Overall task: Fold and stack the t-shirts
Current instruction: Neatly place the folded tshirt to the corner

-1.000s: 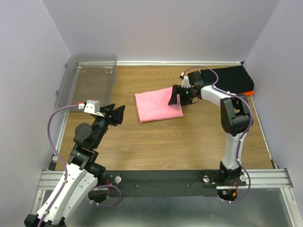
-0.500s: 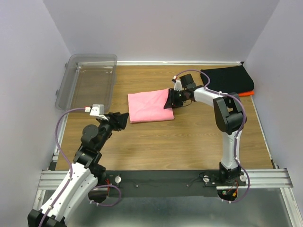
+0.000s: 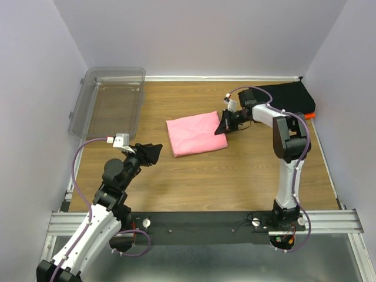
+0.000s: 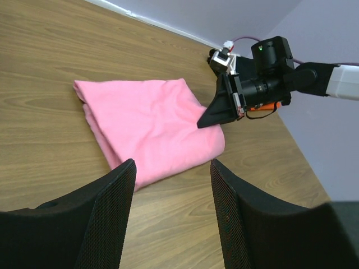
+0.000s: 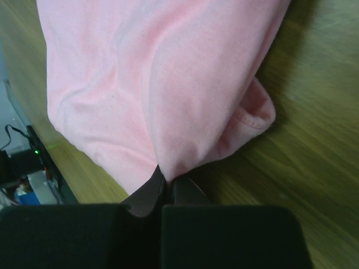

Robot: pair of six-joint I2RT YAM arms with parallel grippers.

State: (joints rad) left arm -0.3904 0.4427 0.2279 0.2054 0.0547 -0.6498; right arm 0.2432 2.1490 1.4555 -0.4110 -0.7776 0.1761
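While the right arm stretches out over the table (image 3: pixel 247 170), the right fingers (image 5: pixel 145 197) are pressed together on the pink t-shirt (image 3: pixel 197 134). They're pinching a fold of cloth at the shirt's right-hand edge, and the wrist view shows pink fabric bunched right into the tips. That pink t-shirt lies folded in a rough rectangle at the middle of the table, slightly askew, flat on the wood apart from the nipped edge. Over on the other side, the left fingers (image 4: pixel 106 213) are spread wide with nothing between them. They hang above bare wood near the shirt's near-left corner, clear of it and pointed towards it. Up in the far right corner, the black t-shirt (image 3: pixel 285 98) sits folded by the right wall, and a sliver of the orange t-shirt (image 3: pixel 309 115) peeks out from under its right end. A clear plastic bin (image 3: pixel 108 100) rests at the far left of the table, well apart from the shirts.
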